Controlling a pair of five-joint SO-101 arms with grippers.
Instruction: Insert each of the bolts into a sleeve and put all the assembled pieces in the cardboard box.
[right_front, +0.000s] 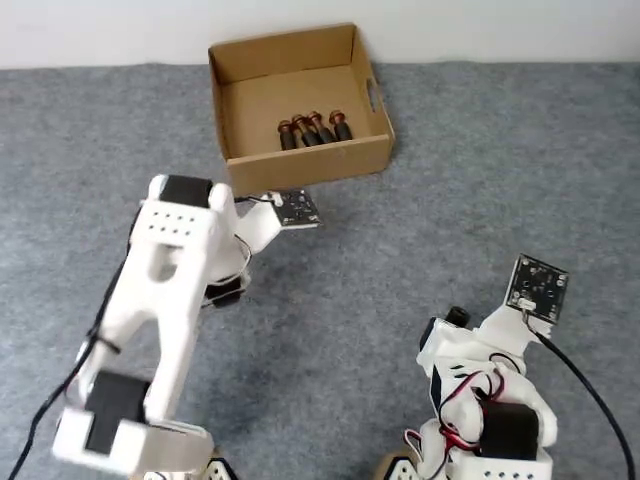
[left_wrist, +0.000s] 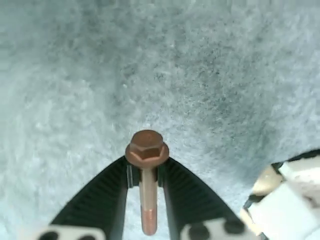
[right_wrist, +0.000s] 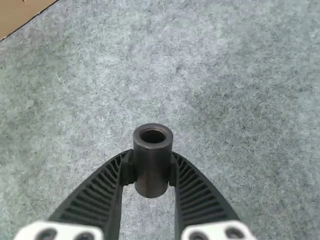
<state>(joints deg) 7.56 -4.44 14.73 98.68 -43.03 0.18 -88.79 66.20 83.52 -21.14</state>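
The right gripper (right_wrist: 152, 169) pinches a dark sleeve (right_wrist: 152, 150) by its sides over the grey table (right_wrist: 240, 75), the sleeve's open end facing away from the wrist. The left gripper (left_wrist: 146, 172) is clamped on a copper-coloured bolt (left_wrist: 146, 151) just under its hex head, with the shank running back between the fingers. Beyond both arms, the cardboard box (right_front: 225, 115) sits on the table. Four assembled pieces (right_front: 313, 130) lie side by side in it, near its front wall.

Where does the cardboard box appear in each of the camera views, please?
High view: cardboard box at the table's far side, assembled pieces inside.
Left wrist view: grey felt behind the bolt in the left gripper.
Right wrist view: its corner, far beyond the sleeve.
Shared landmark: the grey felt.
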